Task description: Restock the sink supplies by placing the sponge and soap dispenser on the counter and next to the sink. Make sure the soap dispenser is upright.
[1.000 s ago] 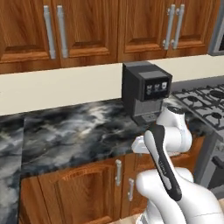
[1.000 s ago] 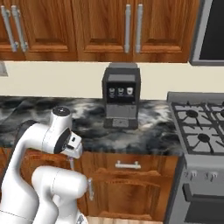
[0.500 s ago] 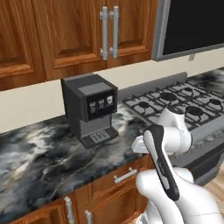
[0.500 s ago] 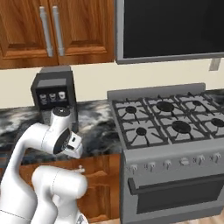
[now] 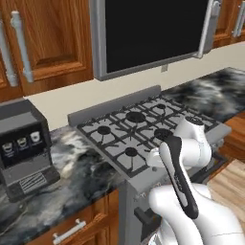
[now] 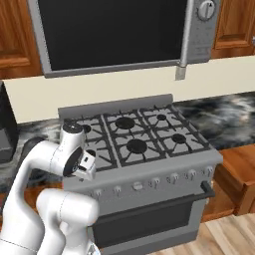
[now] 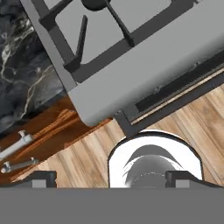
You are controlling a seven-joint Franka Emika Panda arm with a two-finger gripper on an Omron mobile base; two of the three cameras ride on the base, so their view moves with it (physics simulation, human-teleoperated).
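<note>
The gripper (image 7: 105,178) is hanging wide open and empty, gas stove (image 7: 131,48) ahead; I'd keep driving to find the sink.

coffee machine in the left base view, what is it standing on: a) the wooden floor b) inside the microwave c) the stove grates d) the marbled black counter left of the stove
d: the coffee machine stands on the marbled counter, to the left of the gas stove.

Gas stove (image 6: 134,144) w/ raised grates fills the middle; microwave (image 5: 148,36) hangs low above. Coffee machine (image 5: 24,148) blocks surface (image 5: 76,186) at left edge; bare stretch between them.
</note>
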